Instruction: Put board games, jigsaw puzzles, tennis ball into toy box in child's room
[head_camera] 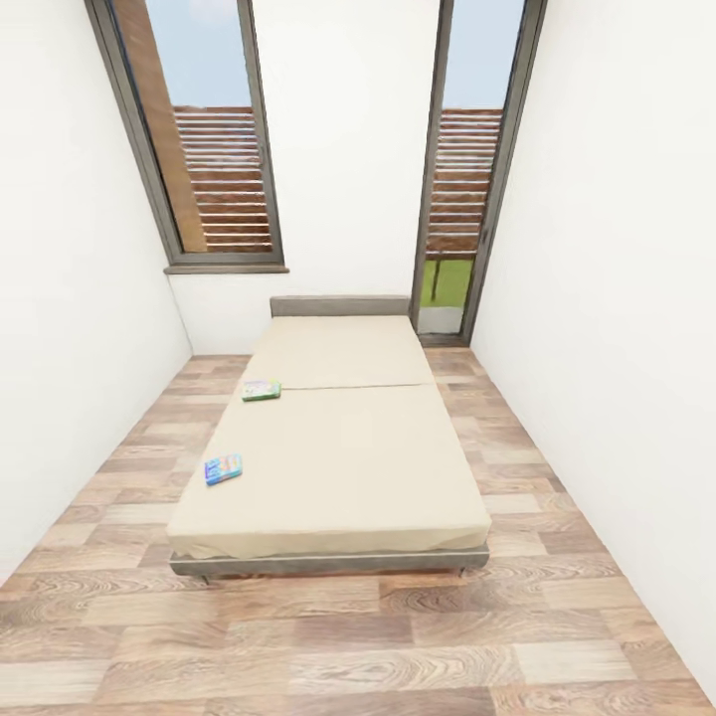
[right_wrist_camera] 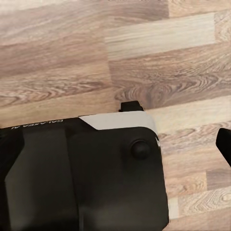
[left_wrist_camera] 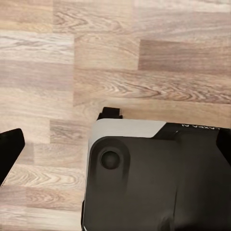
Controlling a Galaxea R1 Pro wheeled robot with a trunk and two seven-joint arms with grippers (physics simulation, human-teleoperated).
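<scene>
Two board games lie on the left side of the beige bed [head_camera: 348, 467]. A green-and-white box [head_camera: 262, 391] rests near the mattress seam, and a blue box [head_camera: 224, 468] sits closer to me by the left edge. Both arms hang low over the wood floor. In the left wrist view, one black finger [left_wrist_camera: 9, 149] of my left gripper [left_wrist_camera: 115, 149] sits at the frame edge, the jaws wide apart and holding nothing. My right gripper [right_wrist_camera: 115, 144] also stands open, with a finger [right_wrist_camera: 224, 144] at the edge. The table, toy box, jigsaw puzzles and tennis ball are out of view.
White walls close in on both sides of the bed, leaving narrow strips of plank floor [head_camera: 129, 467]. A window [head_camera: 214, 149] and a tall glass door [head_camera: 467, 179] are in the far wall. My dark base [left_wrist_camera: 159, 183] is below the wrists.
</scene>
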